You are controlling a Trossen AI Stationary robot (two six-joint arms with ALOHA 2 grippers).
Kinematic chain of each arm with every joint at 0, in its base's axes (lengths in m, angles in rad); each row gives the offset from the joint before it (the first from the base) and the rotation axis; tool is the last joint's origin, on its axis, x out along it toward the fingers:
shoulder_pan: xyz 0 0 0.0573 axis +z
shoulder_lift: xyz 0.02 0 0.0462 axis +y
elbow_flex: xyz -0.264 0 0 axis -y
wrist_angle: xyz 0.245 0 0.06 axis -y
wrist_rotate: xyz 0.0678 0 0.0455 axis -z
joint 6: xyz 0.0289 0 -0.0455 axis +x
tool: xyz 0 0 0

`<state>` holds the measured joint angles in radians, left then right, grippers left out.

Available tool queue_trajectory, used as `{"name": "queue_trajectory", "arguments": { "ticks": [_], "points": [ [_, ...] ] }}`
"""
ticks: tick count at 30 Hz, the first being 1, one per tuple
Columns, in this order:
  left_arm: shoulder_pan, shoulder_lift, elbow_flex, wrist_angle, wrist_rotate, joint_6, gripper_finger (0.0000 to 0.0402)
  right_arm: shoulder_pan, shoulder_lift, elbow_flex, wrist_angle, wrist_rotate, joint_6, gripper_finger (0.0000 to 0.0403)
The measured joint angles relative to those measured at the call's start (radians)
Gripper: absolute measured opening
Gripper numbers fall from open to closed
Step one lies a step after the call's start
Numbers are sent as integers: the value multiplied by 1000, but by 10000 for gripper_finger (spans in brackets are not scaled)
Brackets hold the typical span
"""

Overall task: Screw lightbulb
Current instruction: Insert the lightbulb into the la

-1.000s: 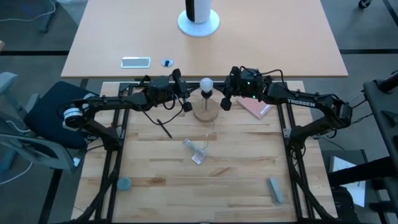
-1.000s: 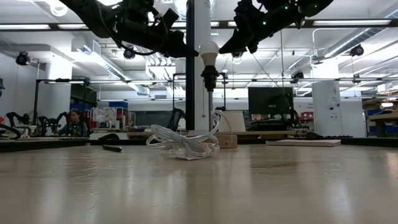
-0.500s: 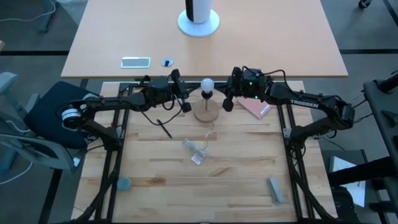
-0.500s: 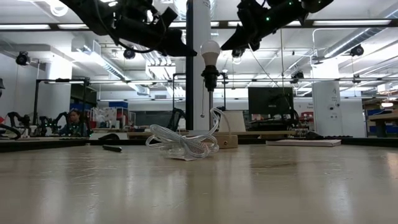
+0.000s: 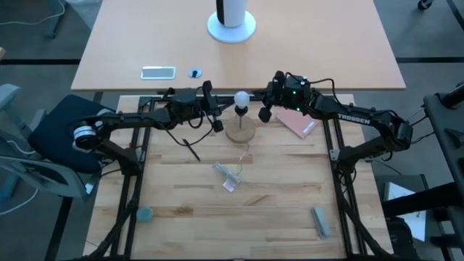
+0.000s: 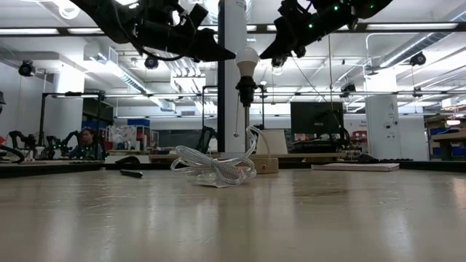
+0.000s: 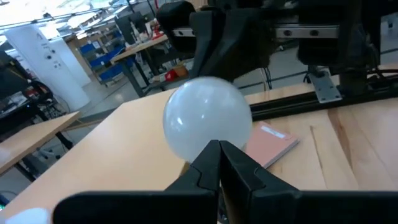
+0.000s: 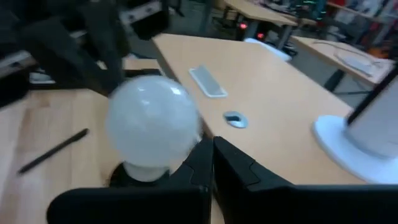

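Place: a robotics lab or open workshop hall is showing behind the bench.
Bench: a butcher-block table point(image 5: 239, 210) is sitting in a black metal frame, with two dark arms reaching in over it.
Ceiling: strip lights point(image 6: 408, 27) and exposed pipes are running overhead.
Furnishing: long desks point(image 6: 349, 155), a dark monitor point(image 6: 317, 116) and blue storage bins point(image 7: 109, 68) are standing around.
People: a person point(image 6: 87, 143) is sitting at a far desk beside other robot arms point(image 6: 18, 138).
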<state>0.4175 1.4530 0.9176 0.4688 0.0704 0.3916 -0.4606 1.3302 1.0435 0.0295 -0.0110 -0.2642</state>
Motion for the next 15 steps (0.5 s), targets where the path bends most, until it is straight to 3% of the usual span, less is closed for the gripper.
{"name": "queue_trajectory", "arguments": {
  "ticks": [15],
  "points": [
    [3, 28, 0, 35, -24, -8, 0, 12, 5, -1, -26, -93, 44, 7]
  ]
}}
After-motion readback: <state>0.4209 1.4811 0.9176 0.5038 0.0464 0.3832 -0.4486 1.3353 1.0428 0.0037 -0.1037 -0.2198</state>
